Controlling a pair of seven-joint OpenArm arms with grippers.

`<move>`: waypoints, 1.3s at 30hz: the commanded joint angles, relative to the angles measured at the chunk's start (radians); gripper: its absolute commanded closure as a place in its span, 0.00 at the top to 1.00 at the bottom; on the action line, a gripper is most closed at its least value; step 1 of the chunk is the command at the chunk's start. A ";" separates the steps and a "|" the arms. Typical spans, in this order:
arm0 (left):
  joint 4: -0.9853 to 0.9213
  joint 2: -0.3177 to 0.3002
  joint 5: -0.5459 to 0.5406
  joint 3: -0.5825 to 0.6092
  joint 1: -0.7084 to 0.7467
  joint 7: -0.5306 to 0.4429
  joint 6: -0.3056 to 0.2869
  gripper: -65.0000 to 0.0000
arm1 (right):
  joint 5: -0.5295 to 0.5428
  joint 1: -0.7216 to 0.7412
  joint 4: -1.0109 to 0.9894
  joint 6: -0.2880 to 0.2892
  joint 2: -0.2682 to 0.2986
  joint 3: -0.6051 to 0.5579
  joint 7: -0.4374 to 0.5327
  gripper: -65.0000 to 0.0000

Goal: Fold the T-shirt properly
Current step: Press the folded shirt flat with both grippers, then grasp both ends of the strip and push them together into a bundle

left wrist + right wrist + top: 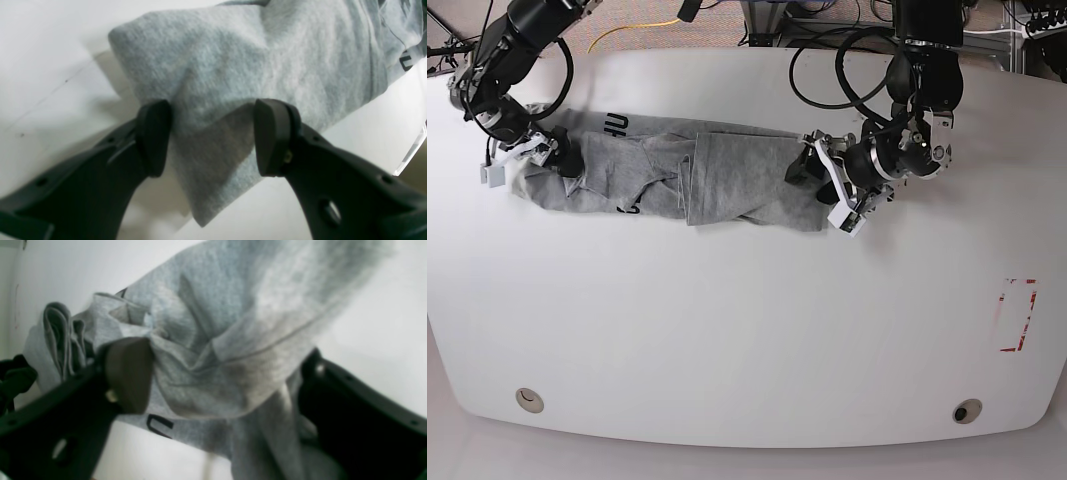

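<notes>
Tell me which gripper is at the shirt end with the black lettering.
The right gripper, at the base view's left: the T-shirt's lettering lies beside it. The left gripper holds the plain end.

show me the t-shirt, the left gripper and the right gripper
T-shirt [727, 180], base view, middle of the grey cloth.
Left gripper [213, 136], left wrist view, between its fingertips.
Right gripper [227, 380], right wrist view, between its fingertips.

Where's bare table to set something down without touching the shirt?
Free: the whole near half of the white table, from below the T-shirt to the front edge, and the right side around the red marking. Crowded: the far strip, with the left gripper and right gripper at the shirt's ends.
</notes>
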 commanded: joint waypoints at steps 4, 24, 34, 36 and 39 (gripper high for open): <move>0.013 0.003 -0.014 0.010 -0.013 -0.019 -0.007 0.57 | 0.003 0.007 0.018 -0.004 0.021 -0.005 0.020 0.18; -0.205 0.107 -0.016 0.108 -0.121 -0.019 -0.001 0.57 | 0.009 -0.023 0.527 -0.004 0.130 -0.284 -0.006 0.00; -0.230 0.169 -0.016 0.110 -0.133 -0.019 -0.003 0.57 | 0.007 0.003 0.596 -0.004 0.061 -0.453 -0.028 0.00; -0.230 0.169 -0.016 0.110 -0.135 -0.019 -0.004 0.57 | 0.003 0.020 0.593 -0.004 0.044 -0.482 -0.028 0.00; -0.227 0.169 -0.016 0.116 -0.131 -0.019 -0.006 0.57 | 0.001 0.023 0.593 -0.004 0.024 -0.517 -0.026 0.00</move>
